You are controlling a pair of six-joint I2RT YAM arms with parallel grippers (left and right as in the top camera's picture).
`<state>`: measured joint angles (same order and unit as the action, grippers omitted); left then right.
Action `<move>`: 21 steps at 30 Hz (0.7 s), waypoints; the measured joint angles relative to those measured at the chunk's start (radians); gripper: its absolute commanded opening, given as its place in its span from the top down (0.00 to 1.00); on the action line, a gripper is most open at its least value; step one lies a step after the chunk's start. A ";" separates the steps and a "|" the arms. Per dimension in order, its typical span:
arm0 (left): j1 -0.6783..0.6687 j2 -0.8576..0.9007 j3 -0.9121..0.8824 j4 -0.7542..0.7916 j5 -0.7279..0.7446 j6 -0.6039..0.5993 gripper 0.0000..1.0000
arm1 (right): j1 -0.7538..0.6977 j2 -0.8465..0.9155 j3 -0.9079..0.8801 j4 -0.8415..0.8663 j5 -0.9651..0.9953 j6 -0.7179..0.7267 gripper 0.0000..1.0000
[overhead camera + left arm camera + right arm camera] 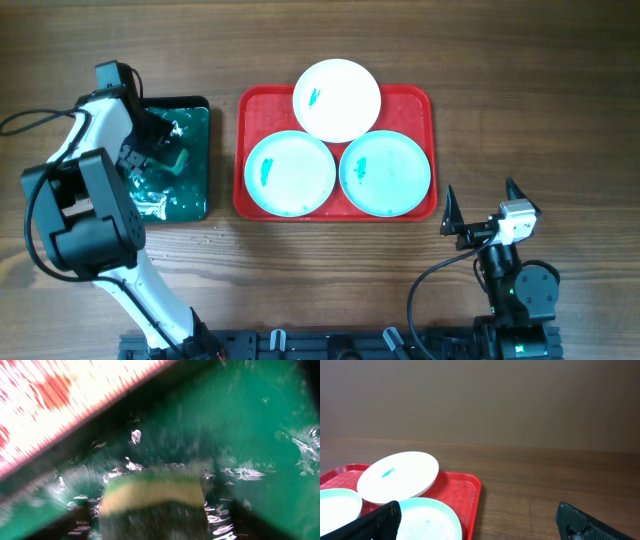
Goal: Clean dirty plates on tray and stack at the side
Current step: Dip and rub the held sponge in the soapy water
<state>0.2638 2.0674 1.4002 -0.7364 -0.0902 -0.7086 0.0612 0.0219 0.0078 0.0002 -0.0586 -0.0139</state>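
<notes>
The red tray [412, 101] holds three plates. The white plate [337, 98] lies at the back, overlapping the two turquoise plates, one on the left [290, 173] and one on the right [385, 172]. All three carry small teal smears. My left gripper [163, 148] is down in the dark green tray, open over the green sponge [155, 491], which fills the space between its jaws in the left wrist view. My right gripper [480, 208] is open and empty over bare table, right of the red tray's front corner. The right wrist view shows the white plate [397, 477] and the red tray [470, 495].
The dark green black-rimmed tray [196, 185] stands left of the red tray, and its wet floor [240, 420] holds water and foam. Cables lie at the far left and front right table edges. Bare wood table surrounds the red tray.
</notes>
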 measured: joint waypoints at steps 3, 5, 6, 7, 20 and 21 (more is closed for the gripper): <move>0.001 -0.003 0.005 -0.053 0.063 0.003 0.32 | 0.000 0.000 0.000 0.000 0.000 0.000 0.00; 0.005 -0.005 0.006 -0.093 0.110 0.005 0.82 | 0.000 0.000 0.000 0.000 0.000 0.000 0.00; 0.006 -0.005 0.005 -0.108 0.125 0.003 0.96 | 0.000 0.000 0.000 0.000 0.000 0.000 0.00; 0.010 -0.005 0.003 -0.116 0.153 0.003 0.96 | 0.000 0.000 0.000 0.000 0.000 0.000 0.00; -0.001 -0.009 0.002 -0.208 0.286 -0.008 0.77 | 0.000 0.000 0.000 0.000 0.000 0.000 0.00; -0.001 -0.007 -0.002 -0.217 0.285 -0.006 0.92 | 0.000 0.000 0.000 0.000 0.000 0.000 0.00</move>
<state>0.2626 2.0602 1.3987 -0.9535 0.1951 -0.7147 0.0612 0.0219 0.0078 0.0002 -0.0586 -0.0139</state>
